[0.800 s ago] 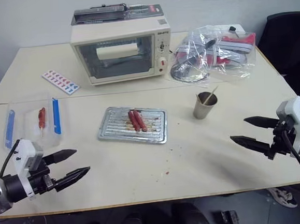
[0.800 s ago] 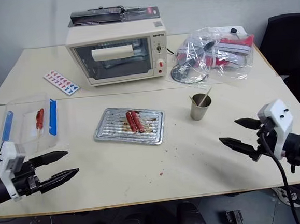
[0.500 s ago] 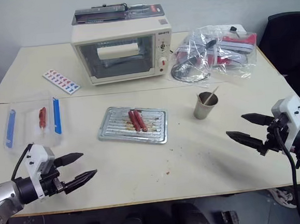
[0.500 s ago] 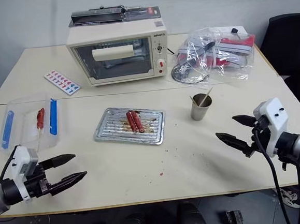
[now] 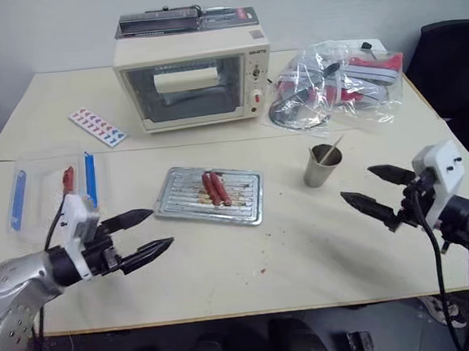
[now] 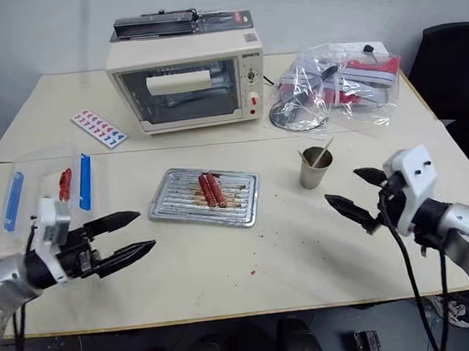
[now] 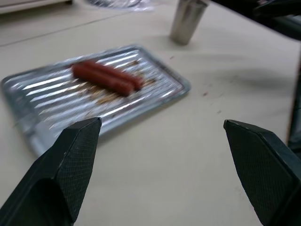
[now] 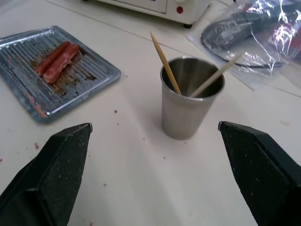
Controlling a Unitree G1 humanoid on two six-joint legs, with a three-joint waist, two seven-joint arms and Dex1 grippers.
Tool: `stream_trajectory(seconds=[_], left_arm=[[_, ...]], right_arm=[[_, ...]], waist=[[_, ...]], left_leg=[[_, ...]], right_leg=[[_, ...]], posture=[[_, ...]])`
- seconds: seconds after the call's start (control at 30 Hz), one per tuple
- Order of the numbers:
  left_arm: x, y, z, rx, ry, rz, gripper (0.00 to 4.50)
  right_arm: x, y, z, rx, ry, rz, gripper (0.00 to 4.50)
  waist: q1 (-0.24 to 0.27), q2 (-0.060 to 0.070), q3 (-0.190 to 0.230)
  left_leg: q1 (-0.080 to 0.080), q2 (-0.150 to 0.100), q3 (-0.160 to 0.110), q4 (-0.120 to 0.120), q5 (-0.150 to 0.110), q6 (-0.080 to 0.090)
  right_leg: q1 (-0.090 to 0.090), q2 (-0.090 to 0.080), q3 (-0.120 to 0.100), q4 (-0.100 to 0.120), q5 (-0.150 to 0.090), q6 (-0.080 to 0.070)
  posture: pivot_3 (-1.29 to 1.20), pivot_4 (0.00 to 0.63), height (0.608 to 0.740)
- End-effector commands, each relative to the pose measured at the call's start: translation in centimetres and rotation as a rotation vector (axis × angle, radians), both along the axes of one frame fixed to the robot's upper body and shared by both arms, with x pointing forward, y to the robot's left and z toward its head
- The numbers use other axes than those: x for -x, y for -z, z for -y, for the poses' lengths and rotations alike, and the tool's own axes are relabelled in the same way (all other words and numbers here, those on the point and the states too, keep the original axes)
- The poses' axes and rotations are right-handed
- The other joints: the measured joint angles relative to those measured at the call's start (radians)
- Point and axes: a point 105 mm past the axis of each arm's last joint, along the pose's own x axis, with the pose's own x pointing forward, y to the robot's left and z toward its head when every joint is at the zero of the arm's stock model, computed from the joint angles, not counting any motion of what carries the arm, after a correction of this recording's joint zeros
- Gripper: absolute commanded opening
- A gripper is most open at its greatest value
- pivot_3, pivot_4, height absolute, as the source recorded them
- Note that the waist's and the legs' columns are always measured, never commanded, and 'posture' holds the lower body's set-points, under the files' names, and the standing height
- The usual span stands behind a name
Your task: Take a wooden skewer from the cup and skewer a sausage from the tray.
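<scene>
Two sausages (image 5: 214, 188) lie on the tray (image 5: 249, 208), with the cup (image 5: 322, 166) to its right.

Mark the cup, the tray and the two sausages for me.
cup (image 8: 190, 115): right wrist view, front of its wall.
tray (image 5: 245, 201): left eye view, bare ribbed bottom right of the sausages.
sausages (image 6: 211, 189): right eye view, middle of the pair.

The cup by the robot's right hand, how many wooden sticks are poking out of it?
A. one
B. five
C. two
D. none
C: in the right wrist view the cup holds two wooden skewers, one leaning toward the tray side and the other leaning toward the plastic bag.
</scene>
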Motion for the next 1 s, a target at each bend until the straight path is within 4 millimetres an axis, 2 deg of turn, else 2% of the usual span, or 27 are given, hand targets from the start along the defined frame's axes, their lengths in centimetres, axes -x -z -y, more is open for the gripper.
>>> stream_trajectory(seconds=[0.03,0.07,0.17,0.33,0.6,0.87,0.97,1.0], left_arm=[[0.4,-1.0,2.5,0.01,0.192,0.0,4.39],[0.4,-1.1,3.0,0.003,0.228,0.0,4.39],[0.1,-1.6,4.6,-0.024,0.339,0.012,4.5],[-1.4,-3.2,6.8,-0.031,0.417,0.062,4.5],[-2.4,-4.0,8.9,0.0,0.459,0.102,4.5],[-3.0,-4.3,9.4,0.019,0.448,0.118,4.5],[-3.1,-4.4,9.6,0.021,0.446,0.123,4.5],[-3.1,-4.5,9.6,0.022,0.445,0.125,4.5]], right_arm=[[-0.7,-1.5,-1.6,-0.022,-0.005,0.071,4.5],[-1.1,-1.6,-1.8,-0.027,0.001,0.076,4.5],[-2.2,-1.7,-2.6,-0.039,0.016,0.092,4.0],[-3.8,-1.1,-4.0,-0.046,0.011,0.095,2.62],[-6.4,-0.7,-4.7,-0.044,0.045,0.13,2.62],[-7.9,-0.9,-4.9,-0.057,0.065,0.154,2.62],[-8.5,-0.9,-4.5,-0.068,0.095,0.158,2.17],[-8.5,-0.9,-4.5,-0.071,0.098,0.161,1.87]], waist=[[-0.001,0.0,0.0],[-0.001,0.0,0.0],[-0.002,0.0,0.0],[-0.002,0.0,0.0],[-0.004,0.0,0.0],[-0.005,0.0,0.0],[-0.005,0.0,0.0],[-0.005,0.0,0.0]], left_leg=[[0.0,0.0,0.0,0.0,0.0,0.0],[0.0,0.0,0.0,0.0,0.0,-0.001],[-0.001,0.0,0.0,0.0,0.0,-0.001],[-0.003,0.0,0.0,0.002,0.001,-0.001],[-0.006,0.0,0.0,0.003,0.001,-0.001],[-0.013,0.0,0.0,0.005,0.002,-0.002],[-0.013,-0.001,0.001,0.005,0.002,-0.002],[-0.013,0.0,0.001,0.005,0.002,-0.002]], right_leg=[[0.0,0.0,0.0,0.0,0.0,0.0],[-0.001,0.0,0.0,0.001,0.0,0.0],[-0.002,0.0,0.0,0.001,0.0,0.0],[-0.003,0.001,0.0,0.002,0.0,0.0],[-0.006,0.001,0.0,0.003,0.0,0.0],[-0.014,0.001,0.0,0.006,0.0,0.0],[-0.014,0.001,0.0,0.006,0.0,0.0],[-0.015,0.001,0.0,0.006,0.0,0.0]], posture=[[0.0,0.15,0.74],[0.0,0.15,0.74],[0.0,0.15,0.74],[0.0,0.15,0.74],[0.0,0.15,0.74],[0.0,0.15,0.74],[0.0,0.15,0.74],[0.0,0.15,0.74]])
